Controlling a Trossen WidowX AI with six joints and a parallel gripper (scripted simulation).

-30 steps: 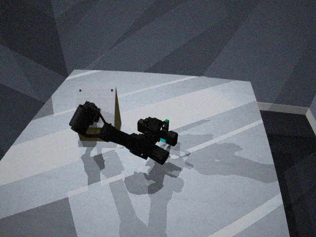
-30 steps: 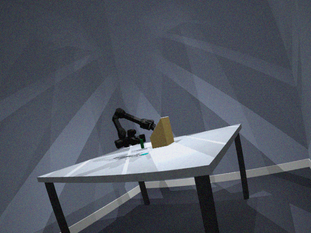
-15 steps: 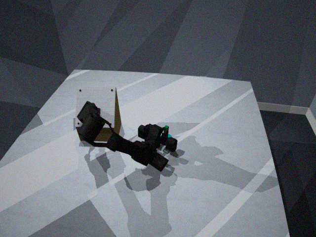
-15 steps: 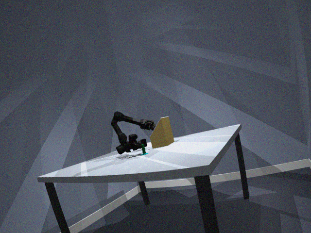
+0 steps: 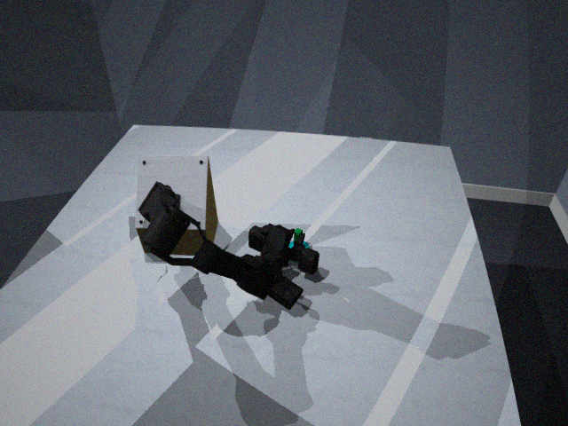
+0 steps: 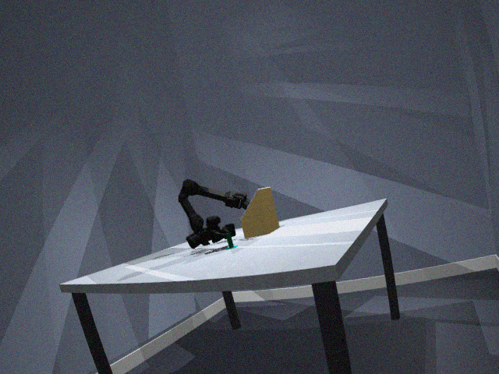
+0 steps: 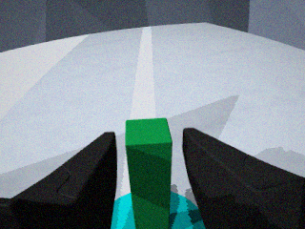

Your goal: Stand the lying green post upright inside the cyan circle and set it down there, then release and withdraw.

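The green post (image 5: pixel 298 232) (image 6: pixel 230 240) (image 7: pixel 152 172) stands upright, its foot within the cyan circle (image 6: pixel 235 246) (image 7: pixel 122 211) on the table. In the top view the arm hides most of the circle and the lower post. My gripper (image 5: pixel 297 241) (image 6: pixel 228 233) (image 7: pixel 149 140) is open around the post. In the wrist view a gap shows between the post and each finger, and the post stands between them touching neither. The exact edge of the post's foot is hidden below the wrist view.
The arm's wedge-shaped mount (image 5: pixel 174 170) (image 6: pixel 260 213), with a white sloped face and yellow-brown sides, stands on the pale table (image 5: pixel 358 394) (image 6: pixel 281 261). The arm reaches from it down to the post. Shadows of the arm fall on the table.
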